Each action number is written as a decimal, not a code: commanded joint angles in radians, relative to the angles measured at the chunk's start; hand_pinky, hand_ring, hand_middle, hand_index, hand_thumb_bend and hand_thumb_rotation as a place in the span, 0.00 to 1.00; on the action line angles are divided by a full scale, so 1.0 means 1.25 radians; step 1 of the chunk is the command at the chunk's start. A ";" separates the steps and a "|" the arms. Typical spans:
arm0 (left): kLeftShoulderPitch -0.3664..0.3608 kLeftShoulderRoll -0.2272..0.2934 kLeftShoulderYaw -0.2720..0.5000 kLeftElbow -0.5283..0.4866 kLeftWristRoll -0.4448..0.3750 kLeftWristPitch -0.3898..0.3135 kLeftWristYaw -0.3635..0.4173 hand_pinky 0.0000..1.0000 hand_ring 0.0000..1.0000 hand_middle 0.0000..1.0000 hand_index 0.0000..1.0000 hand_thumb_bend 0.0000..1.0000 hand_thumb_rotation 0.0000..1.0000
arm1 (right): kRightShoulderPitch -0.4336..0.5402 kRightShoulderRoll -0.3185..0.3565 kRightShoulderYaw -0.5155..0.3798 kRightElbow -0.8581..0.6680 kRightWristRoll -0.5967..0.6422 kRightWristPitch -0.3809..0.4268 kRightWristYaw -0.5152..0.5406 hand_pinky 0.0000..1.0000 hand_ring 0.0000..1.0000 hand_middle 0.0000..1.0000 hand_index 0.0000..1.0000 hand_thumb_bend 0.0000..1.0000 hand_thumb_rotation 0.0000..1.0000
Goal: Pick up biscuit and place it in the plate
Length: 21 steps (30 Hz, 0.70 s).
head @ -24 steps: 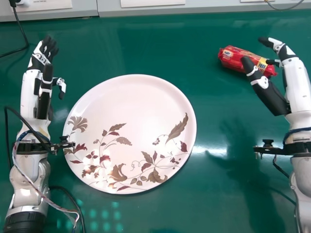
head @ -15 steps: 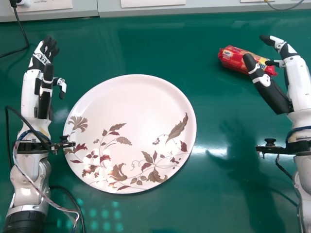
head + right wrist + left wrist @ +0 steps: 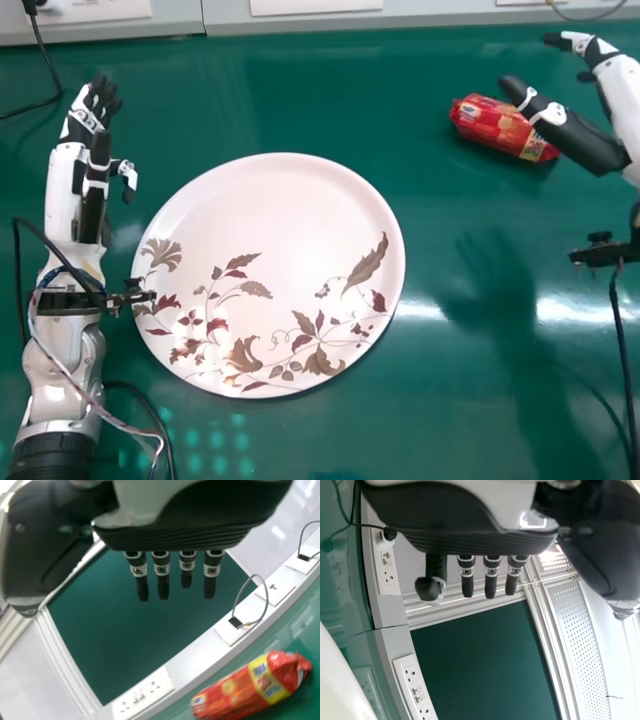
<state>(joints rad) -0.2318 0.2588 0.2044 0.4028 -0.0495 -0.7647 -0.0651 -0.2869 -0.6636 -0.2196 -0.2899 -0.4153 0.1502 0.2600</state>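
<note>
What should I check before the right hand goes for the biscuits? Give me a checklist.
1. Right hand open: ok, fingers straight.
2. Biscuit packet between thumb and fingers: not ok; in the head view the thumb lies between packet and fingers.
3. Hand height suits a grasp: not ok, too high.
4. Packet lying on its side on the table: ok.
5. Plate face up with room: ok.
6. Left arm's bracket off the plate: cannot tell; it overlaps the rim from above.
</note>
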 commanded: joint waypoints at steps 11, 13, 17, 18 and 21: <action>0.054 -0.044 -0.018 0.104 -0.006 -0.053 -0.020 0.00 1.00 1.00 1.00 1.00 0.86 | -0.182 -0.114 0.094 0.282 -0.029 -0.050 0.052 0.77 0.92 0.98 0.94 1.00 0.36; 0.053 -0.043 -0.017 0.106 -0.008 -0.054 -0.022 0.00 1.00 1.00 1.00 1.00 0.87 | -0.211 -0.129 0.115 0.319 -0.031 -0.042 0.079 0.78 0.93 0.99 0.96 1.00 0.38; 0.053 -0.042 -0.016 0.102 -0.009 -0.048 -0.023 0.00 1.00 1.00 1.00 1.00 0.87 | -0.272 -0.144 0.150 0.409 -0.022 -0.052 0.125 0.87 0.98 1.00 0.99 1.00 0.41; 0.053 -0.043 -0.016 0.099 -0.010 -0.043 -0.023 0.00 1.00 1.00 1.00 1.00 0.86 | -0.288 -0.147 0.159 0.434 -0.020 -0.057 0.136 0.89 0.99 1.00 0.99 1.00 0.42; 0.056 -0.043 -0.016 0.090 -0.005 -0.037 -0.018 0.00 1.00 1.00 1.00 1.00 0.86 | -0.330 -0.156 0.196 0.501 -0.034 -0.081 0.157 0.92 1.00 1.00 0.99 1.00 0.45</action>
<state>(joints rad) -0.2462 0.2640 0.2053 0.4379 -0.0647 -0.8103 -0.0934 -0.6700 -0.8400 0.0007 0.3046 -0.4532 0.0696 0.4395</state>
